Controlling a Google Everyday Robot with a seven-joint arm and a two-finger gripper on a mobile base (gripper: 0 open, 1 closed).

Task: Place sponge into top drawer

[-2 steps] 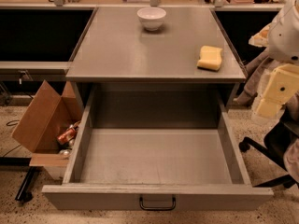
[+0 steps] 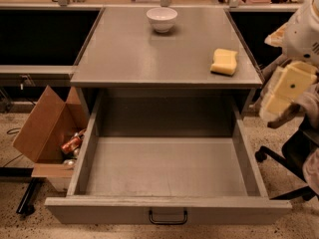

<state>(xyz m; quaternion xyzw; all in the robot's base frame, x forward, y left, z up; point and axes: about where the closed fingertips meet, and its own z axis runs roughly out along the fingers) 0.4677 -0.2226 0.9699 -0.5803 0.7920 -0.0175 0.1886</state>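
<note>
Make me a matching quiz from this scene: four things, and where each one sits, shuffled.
Things: 1 sponge; 2 white bowl; 3 top drawer; 4 hand.
Places: A pulled out below the tabletop; B at the tabletop's far edge; C in the air beyond its right side; D lying near its right front corner.
Pairs: 1-D; 2-B; 3-A; 4-C.

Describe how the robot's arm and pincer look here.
The pincer, at the right edge beside the open top drawer, is cream-yellow and blocky, with one small dark dot on its flat face. Above it sits a rounded white housing with fine ribbed lines. No cables are visible.
</note>
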